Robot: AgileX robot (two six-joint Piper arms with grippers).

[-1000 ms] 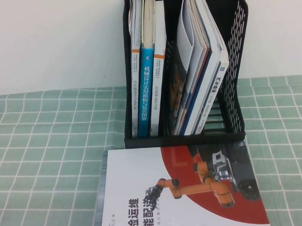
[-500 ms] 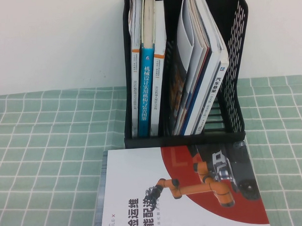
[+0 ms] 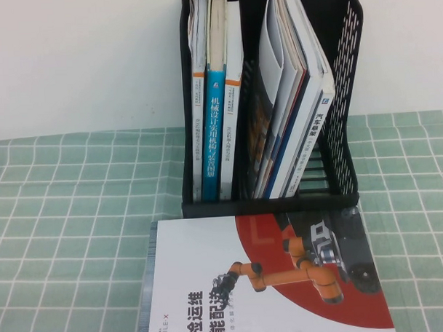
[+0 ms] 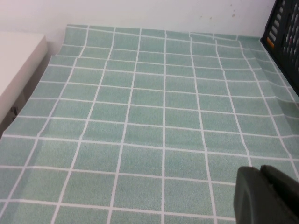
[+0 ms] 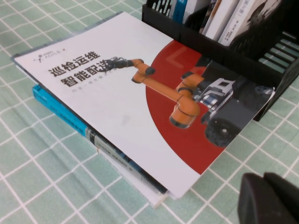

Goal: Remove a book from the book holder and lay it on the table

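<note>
I saw the book (image 3: 233,282) lying flat, white cover up, directly in front of the book holder (image 3: 343,96), its far edge just beside the holder's base. In the right wrist view it topped a small stack, a blue-edged book (image 5: 60,109) beneath it, all on the table (image 3: 63,215). The right gripper (image 5: 271,198) hung near the book's corner, pressed together and pinching nothing. The left gripper (image 4: 266,196) hovered over bare cloth, well apart from the holder; it was closed.
</note>
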